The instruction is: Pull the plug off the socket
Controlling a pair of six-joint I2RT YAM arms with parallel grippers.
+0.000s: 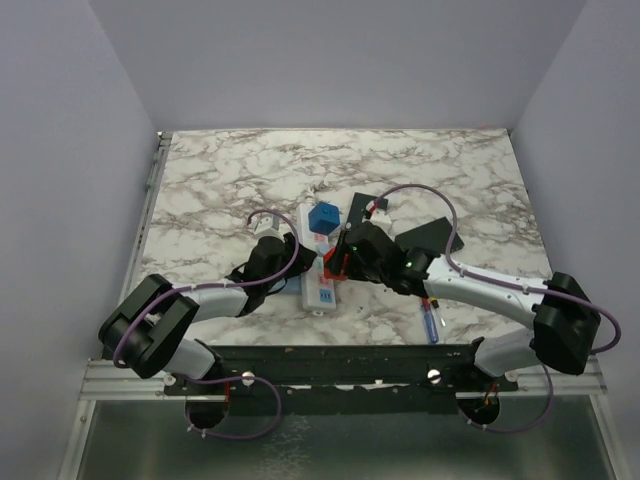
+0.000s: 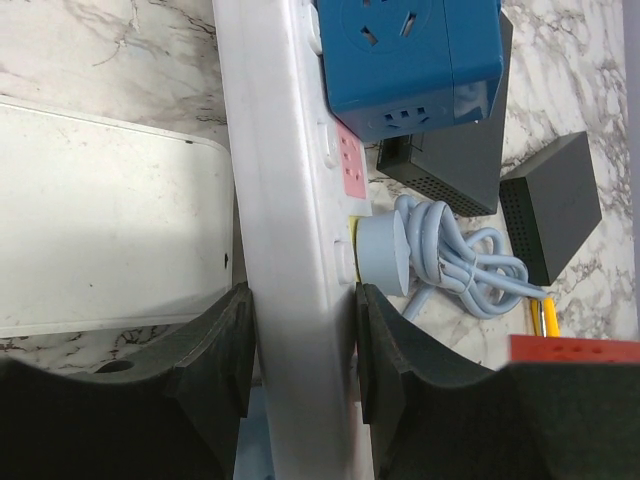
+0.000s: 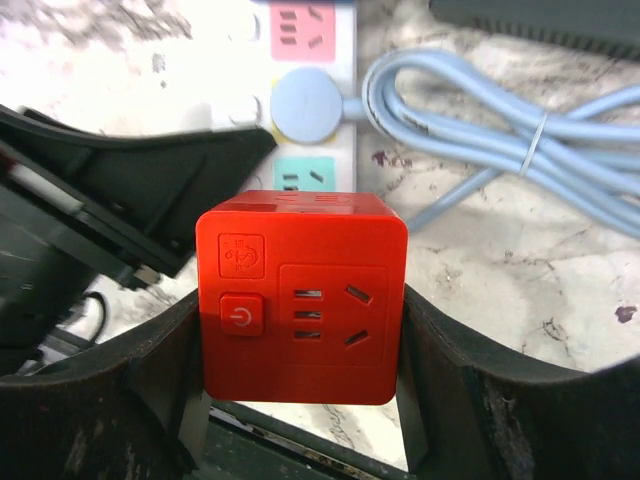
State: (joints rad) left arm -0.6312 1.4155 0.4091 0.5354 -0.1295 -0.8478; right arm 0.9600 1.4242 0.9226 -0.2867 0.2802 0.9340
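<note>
The smooth white socket (image 2: pixel 290 250), long axis vertical in frame, is clamped by the left tool (image 2: pixel 303 350). The glossy red cube plug (image 3: pixel 300 295) is gripped by the right tool (image 3: pixel 300 345).

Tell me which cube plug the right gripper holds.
The red cube, held by the right gripper; the blue cube sits on the white power strip.

A blue cube adapter (image 2: pixel 410 60) fills the top of the left wrist view. Just below it sits a black box (image 2: pixel 440 170), with a second black box (image 2: pixel 552 200) at right. A bundled pale-blue cable (image 2: pixel 470 262) lies centre right, and a flat white box (image 2: pixel 100 240) lies at left on the marble counter (image 2: pixel 110 50).
</note>
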